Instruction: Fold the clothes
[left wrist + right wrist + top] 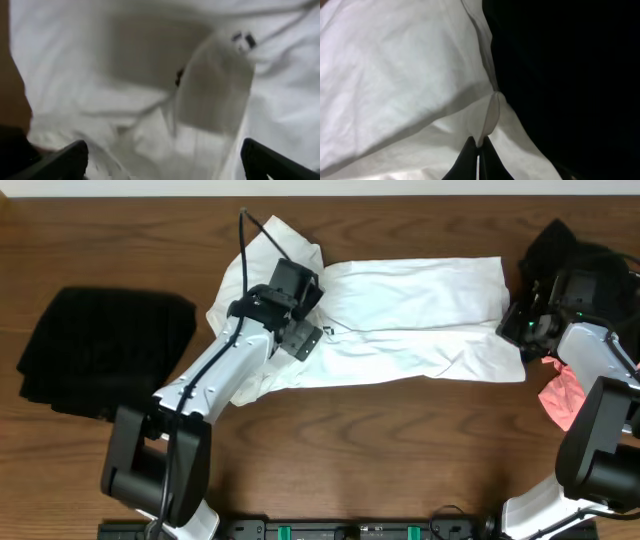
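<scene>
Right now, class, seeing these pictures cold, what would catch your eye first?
The white T-shirt, stretched out and crumpled across the middle of the brown table, stands out first. The right gripper pinches a fold at its right edge, while the left gripper is open over its left part. A black garment lies at far left and a pink garment at far right.

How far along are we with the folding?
Done, apparently: the black garment at the left lies folded flat. In hand: the white T-shirt, partly folded; the right hand pinches its edge, the left hand is open over it. Left: the black heap and the pink garment at the right, both crumpled.
</scene>
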